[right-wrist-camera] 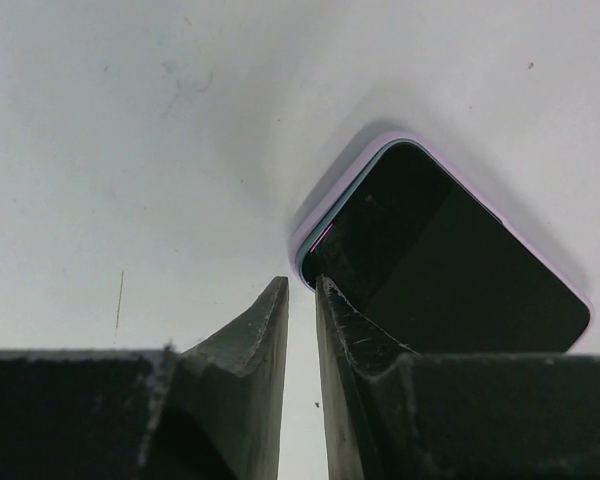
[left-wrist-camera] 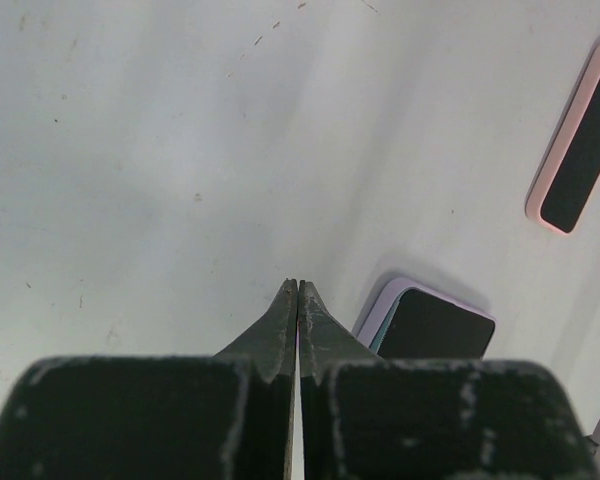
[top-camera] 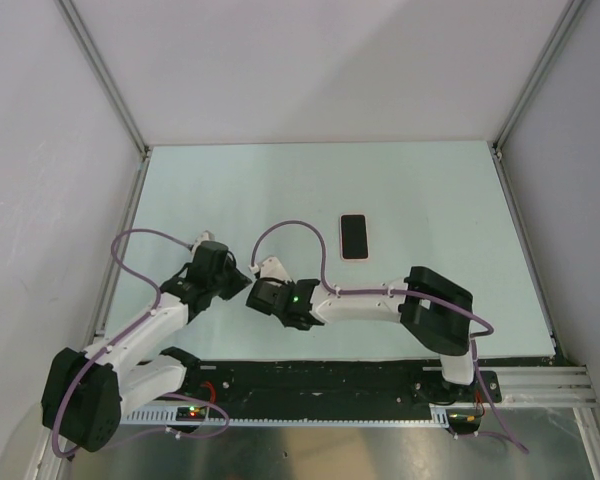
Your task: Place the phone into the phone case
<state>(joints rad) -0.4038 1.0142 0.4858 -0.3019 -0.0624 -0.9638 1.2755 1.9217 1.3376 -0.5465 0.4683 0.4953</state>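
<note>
A dark-screened phone (right-wrist-camera: 430, 255) lies inside a lavender case (right-wrist-camera: 325, 200), with a teal edge showing at its near corner. In the top view the lavender case (top-camera: 272, 266) is hidden under the two grippers, which meet at the table's near left. My right gripper (right-wrist-camera: 300, 283) has its jaws nearly together with nothing between them, and its right finger (right-wrist-camera: 345, 320) rests over the phone's corner. My left gripper (left-wrist-camera: 298, 288) is shut and empty, with the cased phone (left-wrist-camera: 435, 325) just to its right.
A second dark-screened phone in a pink case (top-camera: 354, 236) lies flat near the table's middle, behind the grippers, and shows as the pink case (left-wrist-camera: 580, 150) in the left wrist view. Grey walls and metal frame posts (top-camera: 110, 90) surround the pale green table (top-camera: 430, 200).
</note>
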